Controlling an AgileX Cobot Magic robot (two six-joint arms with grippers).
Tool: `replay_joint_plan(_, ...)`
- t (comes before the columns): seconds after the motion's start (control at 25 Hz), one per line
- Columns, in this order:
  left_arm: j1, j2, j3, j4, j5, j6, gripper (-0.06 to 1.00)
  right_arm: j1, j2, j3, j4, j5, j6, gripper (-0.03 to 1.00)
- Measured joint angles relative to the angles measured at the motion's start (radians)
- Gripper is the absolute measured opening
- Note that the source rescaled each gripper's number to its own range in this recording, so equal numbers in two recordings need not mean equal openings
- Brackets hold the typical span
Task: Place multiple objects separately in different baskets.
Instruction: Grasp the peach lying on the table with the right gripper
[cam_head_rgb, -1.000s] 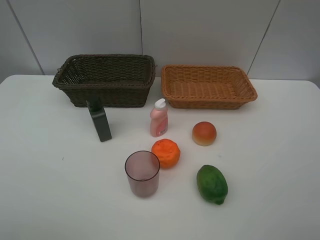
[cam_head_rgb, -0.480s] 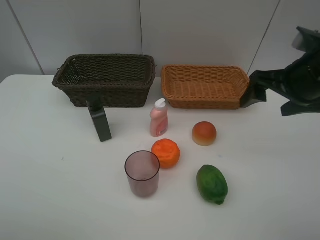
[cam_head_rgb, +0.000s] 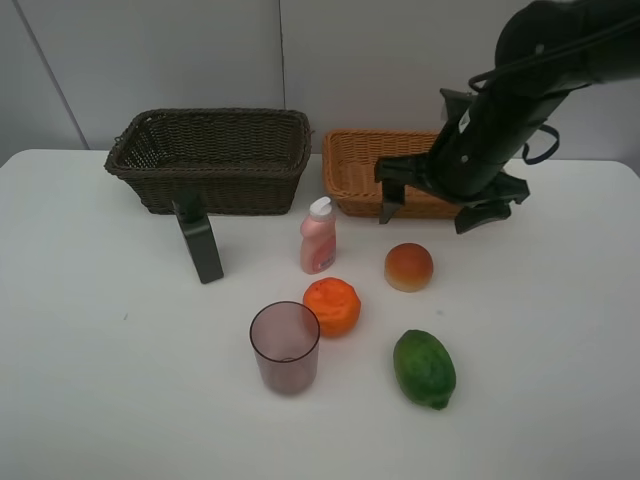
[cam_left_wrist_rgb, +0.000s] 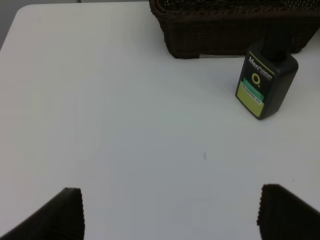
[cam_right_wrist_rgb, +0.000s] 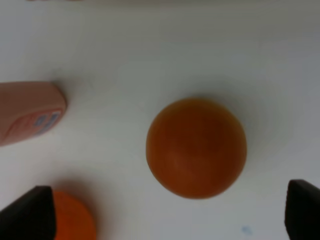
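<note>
Peach (cam_right_wrist_rgb: 196, 147) fills the middle of my right wrist view, resting on the white bench (cam_head_rgb: 100, 350) between the two dark jaws of my right gripper (cam_right_wrist_rgb: 165, 212). The jaws are spread wide, released, touching nothing. That view catches only an end of the pink bottle (cam_right_wrist_rgb: 27, 117) and a slice of the orange (cam_right_wrist_rgb: 70, 220).

The high camera gives the whole layout. My right arm reaches in across the front of the light tan basket (cam_head_rgb: 350, 145), and the gripper hangs above the peach, apart from it. The pink bottle stands upright in front of the gap between the two baskets. The orange lies near the peach, nearer the front edge. The mauve cup (cam_head_rgb: 285, 346) stands upright just beside the orange, and the lime (cam_head_rgb: 424, 368) lies farthest forward. All six things sit on the bench, outside the baskets.

My left gripper (cam_left_wrist_rgb: 175, 215) shows only in its own wrist view — jaws parted, grasping nothing, over bare bench. Beyond them the dark green bottle (cam_left_wrist_rgb: 265, 82) stands upright just in front of the dark brown basket (cam_left_wrist_rgb: 225, 35); I cannot tell whether they touch. Its yellow-green label faces this camera, while the high view shows only a plain dark side.
</note>
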Motion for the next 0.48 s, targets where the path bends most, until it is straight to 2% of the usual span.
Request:
replay_joint_plan(0.2, 0.0, 0.0, 0.0, 0.0, 0.0, 0.0, 0.9, 0.002, 0.112, -0.06, -0.051, 0.003, 0.057, 1.0)
replay_joint_plan(0.48, 0.0, 0.0, 0.0, 0.001, 0.0, 0.0, 0.9, -0.02, 0.203, -0.071, -0.06, 0.001, 0.069, 1.0)
